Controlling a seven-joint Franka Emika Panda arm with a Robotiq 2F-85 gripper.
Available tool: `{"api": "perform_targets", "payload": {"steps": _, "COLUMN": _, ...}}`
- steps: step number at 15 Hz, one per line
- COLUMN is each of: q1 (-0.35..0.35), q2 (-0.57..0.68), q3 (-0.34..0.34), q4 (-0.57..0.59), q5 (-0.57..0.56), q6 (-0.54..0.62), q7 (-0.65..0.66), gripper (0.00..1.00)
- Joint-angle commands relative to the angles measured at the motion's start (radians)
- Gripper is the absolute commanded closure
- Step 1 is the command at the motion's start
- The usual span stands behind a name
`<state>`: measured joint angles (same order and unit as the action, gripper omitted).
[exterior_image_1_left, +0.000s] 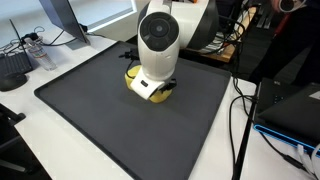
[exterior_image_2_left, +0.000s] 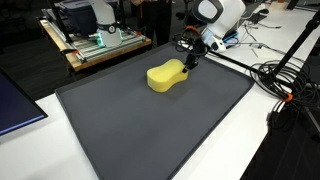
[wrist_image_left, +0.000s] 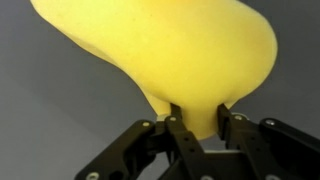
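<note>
Gripper (wrist_image_left: 197, 115) is pinching the narrow end of the yellow sponge (wrist_image_left: 160, 50), fingers snug on both sides. Sponge sits on a dark mat (exterior_image_2_left: 150, 130).

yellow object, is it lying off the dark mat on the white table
No, the yellow object lies on the dark mat, well inside its edges.

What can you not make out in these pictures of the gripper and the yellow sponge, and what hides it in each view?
In an exterior view, the gripper is too small to show how its fingers meet the yellow sponge.
In an exterior view, the white arm hides the gripper and most of the sponge.
Wrist view: the top edge cuts off the sponge's wide end.
Wrist view: the dark mat is blurred.
</note>
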<state>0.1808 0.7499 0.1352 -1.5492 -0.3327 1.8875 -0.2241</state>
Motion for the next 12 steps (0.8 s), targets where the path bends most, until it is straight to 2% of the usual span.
{"api": "perform_targets", "payload": {"steps": 1, "q1": 0.015, "q2": 0.020, "q3": -0.009, "q4": 0.047, "q5": 0.026, "q6": -0.053, "q7": 0.006, "gripper": 0.95}}
{"api": "perform_targets", "payload": {"steps": 4, "q1": 0.016, "q2": 0.021, "q3": -0.010, "q4": 0.053, "q5": 0.030, "q6": -0.070, "q7": 0.019, "gripper": 0.99}}
{"api": "perform_targets", "payload": {"steps": 5, "q1": 0.016, "q2": 0.020, "q3": -0.010, "q4": 0.053, "q5": 0.030, "q6": -0.071, "q7": 0.021, "gripper": 0.96}}
{"api": "perform_targets", "payload": {"steps": 12, "q1": 0.010, "q2": 0.013, "q3": -0.008, "q4": 0.053, "q5": 0.047, "q6": -0.090, "q7": 0.028, "gripper": 0.96}}
